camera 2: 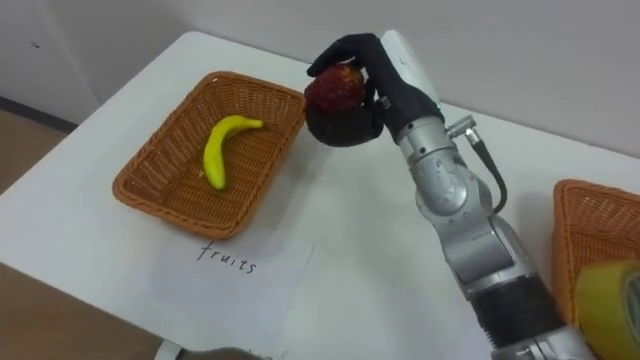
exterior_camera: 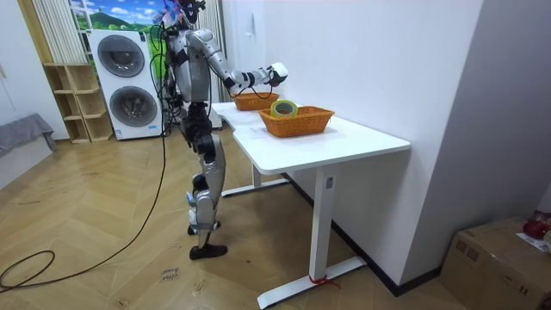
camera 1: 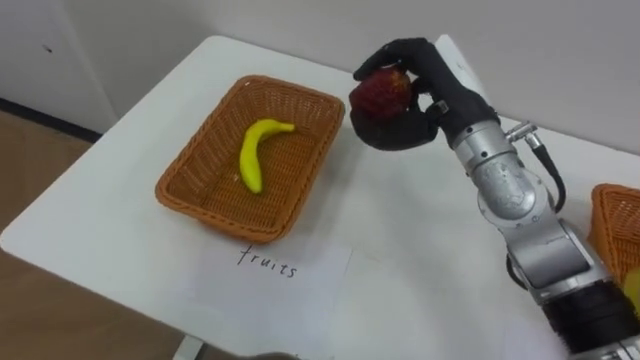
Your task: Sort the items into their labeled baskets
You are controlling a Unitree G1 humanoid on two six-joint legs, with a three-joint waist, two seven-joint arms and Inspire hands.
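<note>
Black fingers (camera 1: 410, 47) of the right hand (camera 1: 450, 100) are curled round a red fruit (camera 1: 382, 92) and hold it up in the air. The fruit is just beside the far right corner of the basket (camera 1: 215, 150), not over the middle of it. A banana (camera 1: 255, 150) lies in the basket.

If the fingers let go now, I think the fruit could hit the rim or the white desk (camera 1: 400, 230). It is round, so it could roll away, maybe off the edge. If the hand goes too low, it could bump the basket and push it onto the paper (camera 1: 290, 275). Dropped from high up, the fruit could bounce out or land on the banana. The other basket (camera 1: 612, 215), with the tape (camera 2: 605, 300), is well apart on the right.
</note>
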